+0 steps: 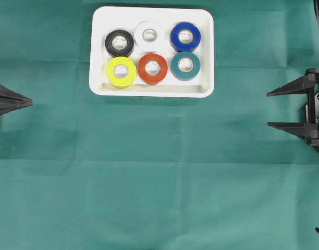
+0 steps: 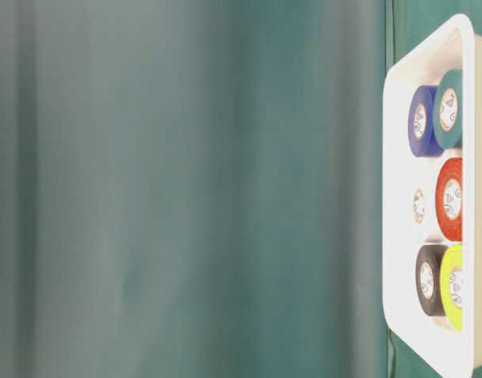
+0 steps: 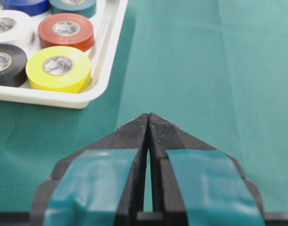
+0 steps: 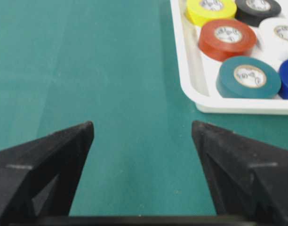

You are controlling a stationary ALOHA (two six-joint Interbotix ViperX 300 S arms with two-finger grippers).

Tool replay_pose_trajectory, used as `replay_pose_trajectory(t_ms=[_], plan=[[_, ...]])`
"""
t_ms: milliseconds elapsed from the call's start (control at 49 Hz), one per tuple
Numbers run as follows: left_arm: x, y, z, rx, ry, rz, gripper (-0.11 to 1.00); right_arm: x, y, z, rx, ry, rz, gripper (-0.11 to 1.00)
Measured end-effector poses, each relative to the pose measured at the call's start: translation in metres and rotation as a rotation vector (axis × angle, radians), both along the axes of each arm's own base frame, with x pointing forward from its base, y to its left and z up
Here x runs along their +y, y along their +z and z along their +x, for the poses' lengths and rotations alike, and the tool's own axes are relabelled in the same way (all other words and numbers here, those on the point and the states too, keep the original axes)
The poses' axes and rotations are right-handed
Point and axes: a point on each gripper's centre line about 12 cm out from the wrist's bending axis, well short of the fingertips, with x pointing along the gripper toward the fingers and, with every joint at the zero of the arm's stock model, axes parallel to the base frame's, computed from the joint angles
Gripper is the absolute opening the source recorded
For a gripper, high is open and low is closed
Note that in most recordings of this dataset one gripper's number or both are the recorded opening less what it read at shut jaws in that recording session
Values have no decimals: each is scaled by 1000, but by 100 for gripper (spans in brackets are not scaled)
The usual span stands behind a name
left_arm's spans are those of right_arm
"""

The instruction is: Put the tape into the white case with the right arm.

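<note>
Six tape rolls [image 1: 153,68] — black, white, blue, yellow, red and teal — sit in two rows inside the white case [image 1: 206,31] at the far centre of the green cloth [image 1: 159,182]. Right gripper [image 1: 268,109] hangs empty at right, fingers spread wide; left gripper [image 1: 30,101] rests pinched closed at left.
</note>
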Motion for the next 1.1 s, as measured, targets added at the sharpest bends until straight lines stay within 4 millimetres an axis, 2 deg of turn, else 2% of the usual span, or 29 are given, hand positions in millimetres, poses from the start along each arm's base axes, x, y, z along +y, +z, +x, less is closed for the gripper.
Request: replay_pose_trajectory(t_ms=[1102], plan=[[0, -3, -1, 19, -1, 2, 0, -5, -5, -2, 50, -42, -17, 54]])
